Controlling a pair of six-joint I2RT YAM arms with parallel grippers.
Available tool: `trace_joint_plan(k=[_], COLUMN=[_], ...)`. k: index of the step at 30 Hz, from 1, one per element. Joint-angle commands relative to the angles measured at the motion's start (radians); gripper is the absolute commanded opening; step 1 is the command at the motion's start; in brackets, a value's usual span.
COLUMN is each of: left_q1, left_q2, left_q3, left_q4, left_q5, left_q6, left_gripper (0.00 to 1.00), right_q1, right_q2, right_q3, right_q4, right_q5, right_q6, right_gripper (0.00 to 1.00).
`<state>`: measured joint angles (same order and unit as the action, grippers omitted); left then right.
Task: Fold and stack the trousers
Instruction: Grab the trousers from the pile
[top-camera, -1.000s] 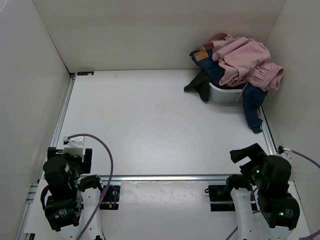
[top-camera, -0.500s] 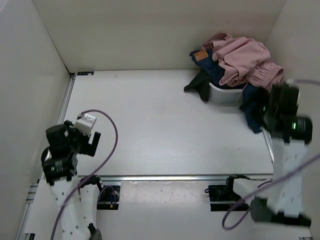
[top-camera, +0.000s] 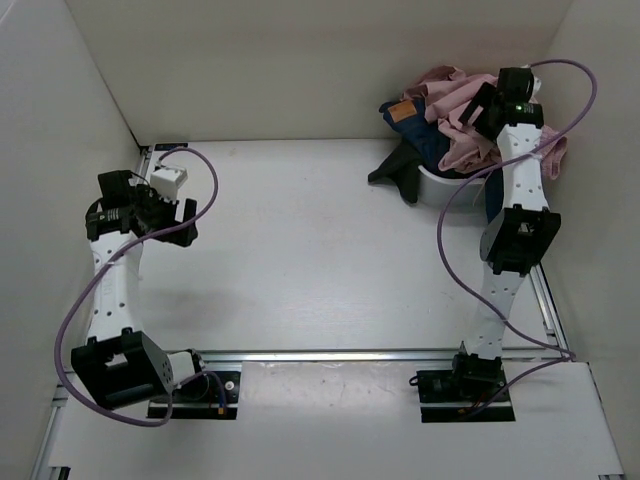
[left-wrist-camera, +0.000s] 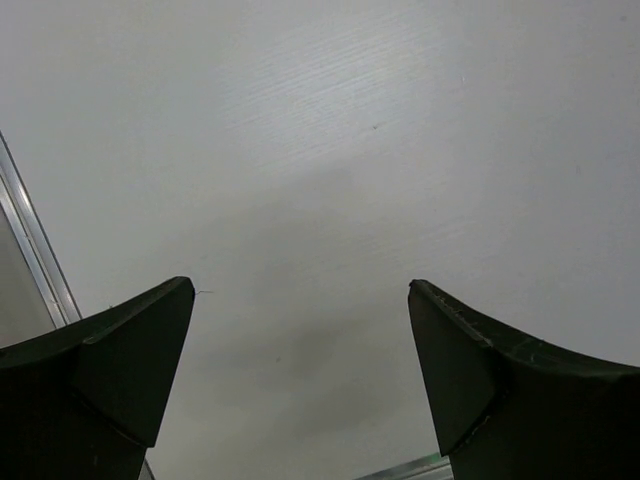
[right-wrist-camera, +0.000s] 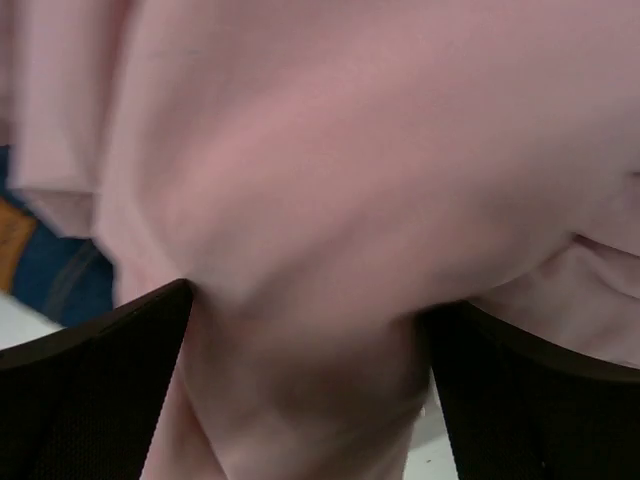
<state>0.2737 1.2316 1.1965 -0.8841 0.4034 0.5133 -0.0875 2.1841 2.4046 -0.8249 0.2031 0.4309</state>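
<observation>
- We find the left gripper (left-wrist-camera: 300, 292) over the left side of the white table (top-camera: 300, 260), near the side wall. Its jaws stand fully apart and it carries nothing.
- The left wrist view shows only bare table surface between its two dark fingers (left-wrist-camera: 110, 360), with a metal edge rail (left-wrist-camera: 30, 240) at the far left.
- The right arm is stretched to the far right corner, and the right gripper (right-wrist-camera: 305, 300) is pressed into the clothing pile there.
- Its jaws are spread wide. A fold of the dusty-pink trousers (top-camera: 462, 148) bulges between the fingers (right-wrist-camera: 100, 390), but nothing is clamped.
- The pink trousers lie crumpled on top of the pile, unfolded.
- The dark blue jeans (top-camera: 425, 135) lie under the pink trousers. Their tan waist patch (top-camera: 402, 110) faces up at the left of the pile, and one leg hangs down the right side onto the table.
- The pile sits in and over a white tub (top-camera: 447, 188). A dark garment (top-camera: 395, 168) trails from the tub's left side onto the table.
</observation>
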Motion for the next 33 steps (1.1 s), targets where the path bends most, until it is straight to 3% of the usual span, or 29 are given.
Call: trace_joint_plan(k=[1, 3, 4, 6, 7, 10, 13, 18, 21, 23, 27, 30, 33], left_q1=[0.007, 0.007, 0.007, 0.007, 0.007, 0.007, 0.007, -0.002, -0.002, -0.002, -0.002, -0.002, -0.002], left_q2=[0.034, 0.057, 0.071, 0.081, 0.081, 0.081, 0.036, -0.069, -0.147, -0.197, -0.257, -0.283, -0.293], left_q3=[0.058, 0.069, 0.069, 0.078, 0.089, 0.100, 0.100, 0.078, 0.055, 0.034, 0.043, 0.071, 0.092], left_q4=[0.063, 0.063, 0.063, 0.063, 0.063, 0.054, 0.043, 0.043, 0.043, 0.043, 0.034, 0.034, 0.034], left_q5=[-0.009, -0.021, -0.021, -0.031, -0.031, -0.021, -0.003, 0.008, 0.008, 0.008, 0.018, 0.029, 0.029], left_q6=[-0.027, -0.027, -0.018, -0.018, -0.018, -0.018, -0.018, -0.029, -0.053, -0.064, -0.102, -0.102, -0.093], left_gripper=[1.00, 1.00, 1.00, 1.00, 1.00, 1.00, 1.00, 1.00, 1.00, 1.00, 1.00, 1.00, 1.00], right_q1=[-0.009, -0.020, -0.020, -0.029, -0.038, -0.015, 0.081, 0.353, 0.526, 0.624, 0.706, 0.720, 0.765], right_q2=[0.010, 0.000, 0.017, 0.028, 0.028, -0.096, -0.278, -0.608, -0.792, -0.866, -0.902, -0.914, -0.821], right_q3=[-0.067, -0.122, -0.111, -0.059, -0.059, -0.119, -0.171, -0.216, -0.295, -0.308, -0.435, -0.689, -0.815], right_q4=[0.151, 0.229, 0.208, 0.141, 0.132, 0.141, 0.158, 0.187, 0.263, 0.241, 0.129, 0.197, 0.260], right_q5=[0.013, -0.001, -0.026, -0.059, -0.079, -0.090, 0.004, 0.263, 0.282, 0.265, 0.171, -0.038, -0.157], right_q6=[0.025, 0.049, 0.064, 0.086, 0.095, 0.069, -0.039, -0.220, -0.305, -0.267, -0.063, 0.101, 0.187], right_gripper=[0.99, 0.84, 0.56, 0.22, 0.00, 0.00, 0.00, 0.00, 0.00, 0.00, 0.00, 0.00, 0.00])
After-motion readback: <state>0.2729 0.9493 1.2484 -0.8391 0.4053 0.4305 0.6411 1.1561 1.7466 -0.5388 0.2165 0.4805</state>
